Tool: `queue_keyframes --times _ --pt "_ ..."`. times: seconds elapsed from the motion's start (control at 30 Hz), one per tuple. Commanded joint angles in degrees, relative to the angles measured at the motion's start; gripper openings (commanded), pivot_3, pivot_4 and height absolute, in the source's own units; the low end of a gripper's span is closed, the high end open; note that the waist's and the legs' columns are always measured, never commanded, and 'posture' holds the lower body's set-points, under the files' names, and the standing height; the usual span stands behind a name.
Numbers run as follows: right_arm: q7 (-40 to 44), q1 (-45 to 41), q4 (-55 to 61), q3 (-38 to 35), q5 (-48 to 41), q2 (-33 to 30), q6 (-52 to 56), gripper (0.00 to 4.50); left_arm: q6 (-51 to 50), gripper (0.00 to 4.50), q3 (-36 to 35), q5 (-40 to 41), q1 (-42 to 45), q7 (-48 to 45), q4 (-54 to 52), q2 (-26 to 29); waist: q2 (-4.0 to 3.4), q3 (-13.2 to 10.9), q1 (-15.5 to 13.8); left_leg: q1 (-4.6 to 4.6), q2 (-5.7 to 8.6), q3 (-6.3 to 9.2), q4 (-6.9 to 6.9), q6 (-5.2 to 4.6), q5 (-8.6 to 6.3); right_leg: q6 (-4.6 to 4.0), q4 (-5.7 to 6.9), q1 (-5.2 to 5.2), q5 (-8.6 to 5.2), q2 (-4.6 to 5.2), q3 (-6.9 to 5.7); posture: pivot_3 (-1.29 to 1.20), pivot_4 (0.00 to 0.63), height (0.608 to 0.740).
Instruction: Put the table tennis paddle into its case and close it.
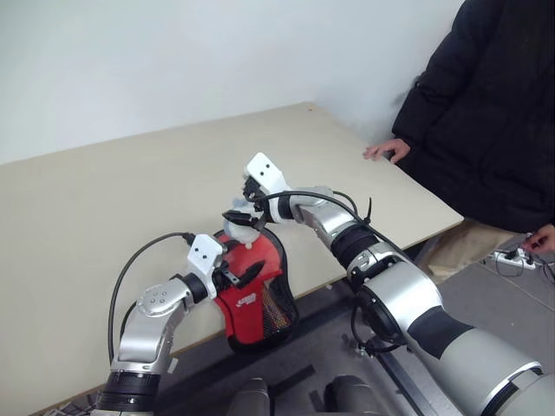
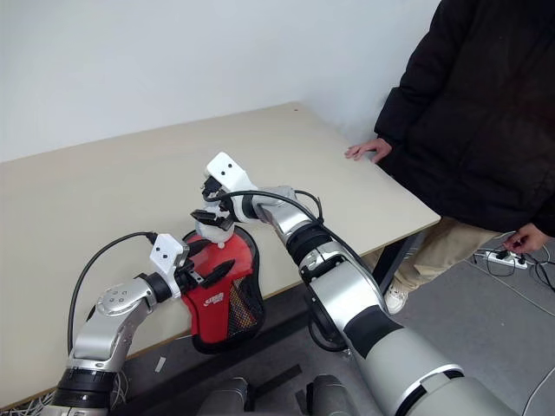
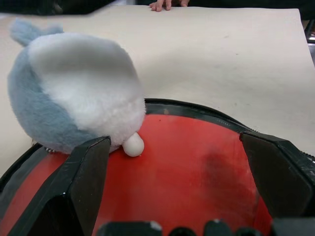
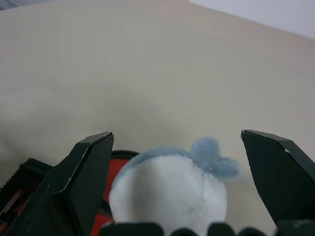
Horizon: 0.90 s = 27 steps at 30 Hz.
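your paddle point(image 2: 224, 260) sits inside the case point(image 2: 247, 314) at the near edge of the bench point(image 2: 104, 191), with the lower part of the case hanging past that edge. the red face shows through the open top, and the mesh side with its red label faces you. a small grey and white plush toy point(image 3: 74, 93) rests on the far end of the red face, a little white ball point(image 3: 133, 145) just beside it.

your left gripper point(image 2: 201, 264) hangs directly over the paddle face, fingers spread wide and holding nothing; you can't tell whether the tips touch the rubber. your right gripper point(image 2: 208, 204) hangs over the plush toy, also spread wide, one finger on each side of it and not closed on it.

your left arm comes in low from the near left corner, bent at the elbow. your right arm reaches across from the right, wrist angled toward the left. a person stands at the right edge of the bench with one hand point(image 1: 388, 151) resting on it.
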<state>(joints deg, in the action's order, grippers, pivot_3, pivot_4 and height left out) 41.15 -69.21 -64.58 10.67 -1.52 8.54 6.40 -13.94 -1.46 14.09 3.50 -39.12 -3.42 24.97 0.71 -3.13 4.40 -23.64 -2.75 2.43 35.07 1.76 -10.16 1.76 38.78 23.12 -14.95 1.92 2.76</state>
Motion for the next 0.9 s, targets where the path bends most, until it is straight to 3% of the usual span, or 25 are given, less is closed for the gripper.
queue_keyframes --times 0.03,0.2,0.53,0.9 --pt "-0.68 -2.51 0.43 -1.32 0.37 0.41 -1.48 4.50 0.76 3.86 -0.74 0.71 1.47 -0.65 0.34 0.52 0.00 0.00 0.01 0.00 0.00 0.00 0.00 0.00 0.00 0.00 0.00 0.00 0.00 0.00 0.00 0.00 0.000 0.740" --pt "-1.71 -3.19 -0.96 -2.21 0.73 0.68 -1.76 4.50 0.53 2.83 -0.81 1.04 1.95 -1.52 1.35 0.80 0.00 0.00 0.01 0.00 0.00 0.00 -0.01 0.00 0.00 0.00 0.00 0.00 0.00 0.00 0.00 0.00 0.000 0.740" --pt "-4.11 -4.12 -3.77 -3.94 1.39 1.62 -2.13 4.50 1.02 0.18 0.12 0.36 3.41 -1.66 3.40 0.04 0.00 0.00 0.01 0.00 0.00 0.00 -0.02 0.00 0.00 0.00 0.01 0.00 0.00 -0.01 0.01 0.00 0.000 0.740" --pt "-4.46 -3.88 -4.94 -4.24 1.75 2.43 -1.43 4.50 2.12 0.08 1.70 -1.68 5.92 -0.47 5.98 -0.86 0.01 0.01 0.02 0.00 0.00 0.00 -0.01 -0.01 0.00 0.01 0.02 0.00 0.00 -0.01 0.03 0.00 0.000 0.740"
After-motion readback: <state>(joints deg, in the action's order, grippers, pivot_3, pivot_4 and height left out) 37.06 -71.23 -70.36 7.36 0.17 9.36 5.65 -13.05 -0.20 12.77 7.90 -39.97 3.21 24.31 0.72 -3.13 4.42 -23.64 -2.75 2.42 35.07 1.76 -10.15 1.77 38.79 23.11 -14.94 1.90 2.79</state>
